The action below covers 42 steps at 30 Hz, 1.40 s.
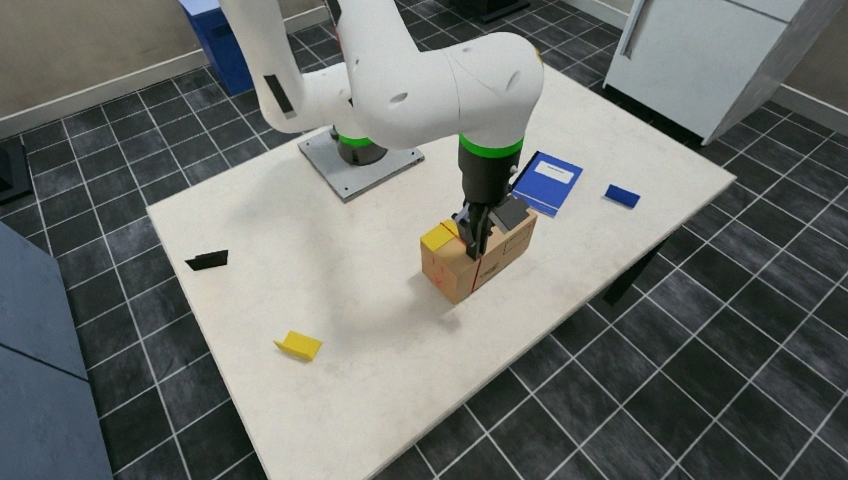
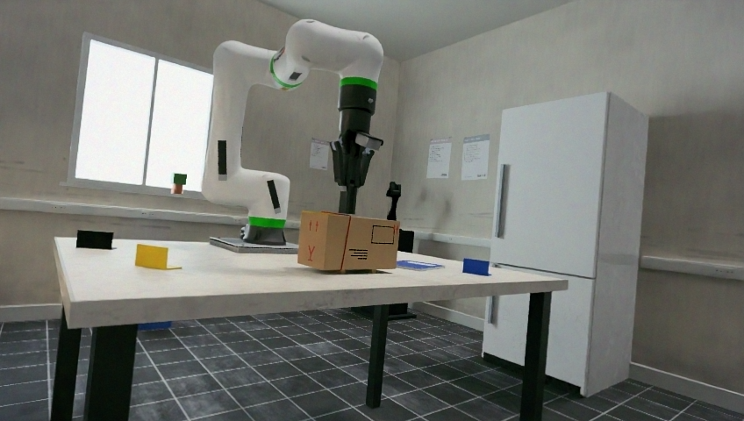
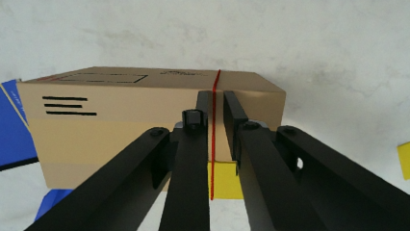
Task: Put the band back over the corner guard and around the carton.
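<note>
The brown carton [image 1: 464, 284] [image 2: 318, 245] [image 3: 120, 130] stands upright and looks level; low supports show under it in the exterior view. A yellow corner guard [image 1: 437, 238] [image 3: 227, 182] lies on its top edge on the robot's side. The thin red band [image 1: 476, 276] [image 2: 345, 245] [image 3: 214, 130] runs down the near side, across the top and over the guard, near one edge of it. My gripper [image 1: 476, 255] [image 2: 346, 211] [image 3: 215, 106] points down at the carton's top, its fingers slightly apart. The band passes between the fingertips, with no clear grip on it. The carton's far side is hidden.
A loose yellow guard [image 1: 300, 344] [image 2: 151, 256] [image 3: 405, 160], a black guard [image 1: 208, 260] [image 2: 95, 239] and a blue guard [image 1: 622, 196] [image 2: 475, 266] lie on the table. A blue notebook [image 1: 540, 193] [image 3: 12, 140] lies beyond the carton's other end. Another blue piece [image 3: 52, 199] shows beside the carton.
</note>
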### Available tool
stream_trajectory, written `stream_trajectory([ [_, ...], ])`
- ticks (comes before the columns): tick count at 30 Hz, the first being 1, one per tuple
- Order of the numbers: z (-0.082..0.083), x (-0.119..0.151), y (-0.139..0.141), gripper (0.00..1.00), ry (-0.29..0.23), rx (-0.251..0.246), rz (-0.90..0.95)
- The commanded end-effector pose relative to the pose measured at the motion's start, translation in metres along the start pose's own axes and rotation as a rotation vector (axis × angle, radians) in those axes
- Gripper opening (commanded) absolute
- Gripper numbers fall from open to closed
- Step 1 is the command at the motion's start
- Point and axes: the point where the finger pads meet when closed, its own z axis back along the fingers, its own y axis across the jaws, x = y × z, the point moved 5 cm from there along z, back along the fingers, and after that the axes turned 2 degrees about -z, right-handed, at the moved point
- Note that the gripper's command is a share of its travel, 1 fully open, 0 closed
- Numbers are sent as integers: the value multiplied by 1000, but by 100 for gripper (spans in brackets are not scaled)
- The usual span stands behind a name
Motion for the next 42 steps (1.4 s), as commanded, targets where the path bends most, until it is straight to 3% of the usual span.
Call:
stream_trajectory([
  [1,1,0,0,18,2,0,0],
  [42,-4,0,0,18,2,0,0],
])
